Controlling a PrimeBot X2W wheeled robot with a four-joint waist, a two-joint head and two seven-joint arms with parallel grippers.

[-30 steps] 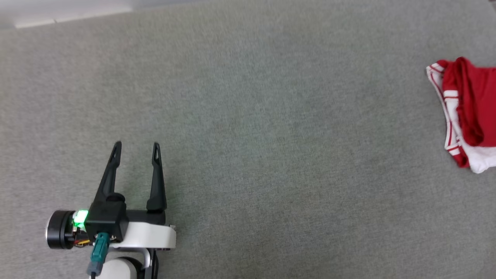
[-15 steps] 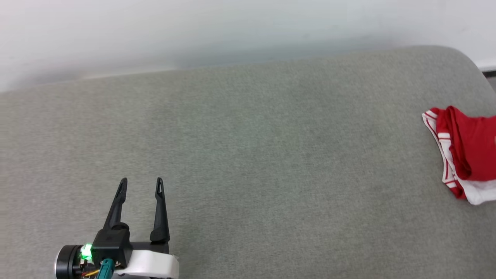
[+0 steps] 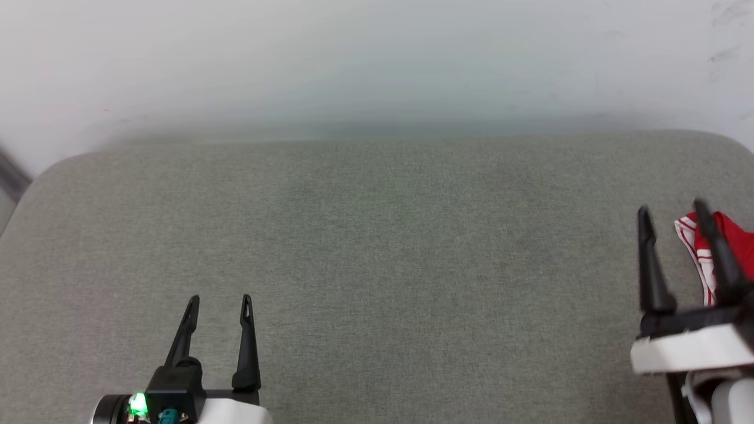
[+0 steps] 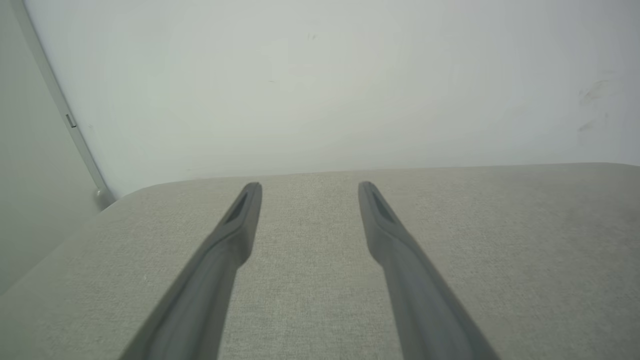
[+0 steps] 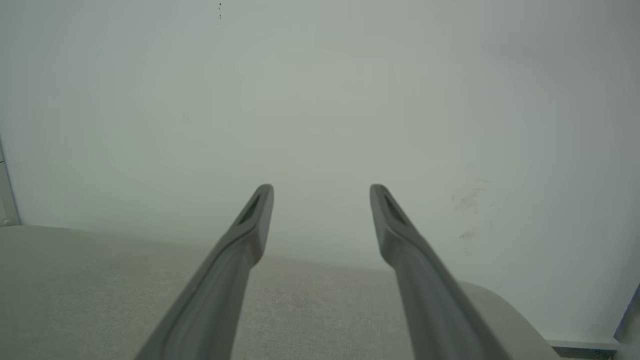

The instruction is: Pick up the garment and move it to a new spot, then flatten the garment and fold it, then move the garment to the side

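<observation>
My left pincer [image 3: 220, 300] and right pincer [image 3: 671, 207] gape empty; I'm done with the folded red-and-white fabric jersey [image 3: 743, 247], far right.

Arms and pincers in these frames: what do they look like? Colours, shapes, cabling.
Left pincer: two long, black, tapering fingers with a slot near each tip, on a black block carrying a green light and a teal connector; white left arm casing. Right pincer: same black fingers, white right arm casing.
</observation>
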